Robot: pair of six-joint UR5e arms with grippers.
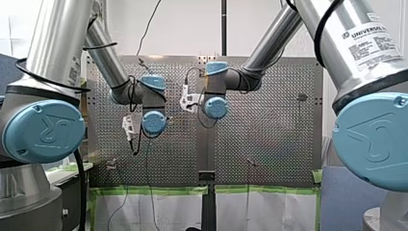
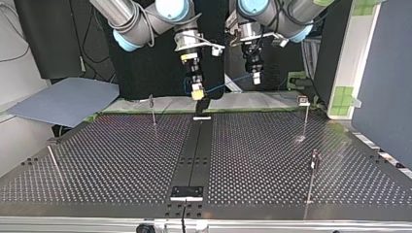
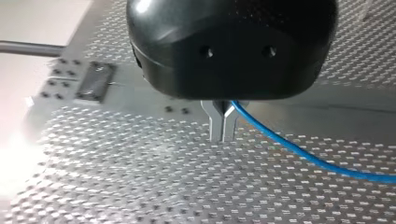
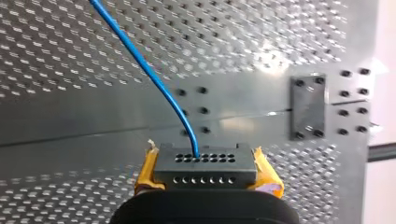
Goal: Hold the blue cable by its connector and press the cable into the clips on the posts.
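- The thin blue cable hangs in the air between the two grippers, above the table edge nearest the arms.
- My right gripper points down. Its yellow pads pinch the grey block connector with small holes, and the cable comes out of that block.
- My left gripper points down too, close beside the right one. Its metal fingers are pressed together, and the cable comes out from them.
- The black gripper body hides the exact spot where the fingers grip the cable.
- The thin metal posts stand well apart from the cable. Their clips are too small to make out.
- The grey metal table full of little holes has a black strip down its middle.
- Green tape marks a white panel beside the table.
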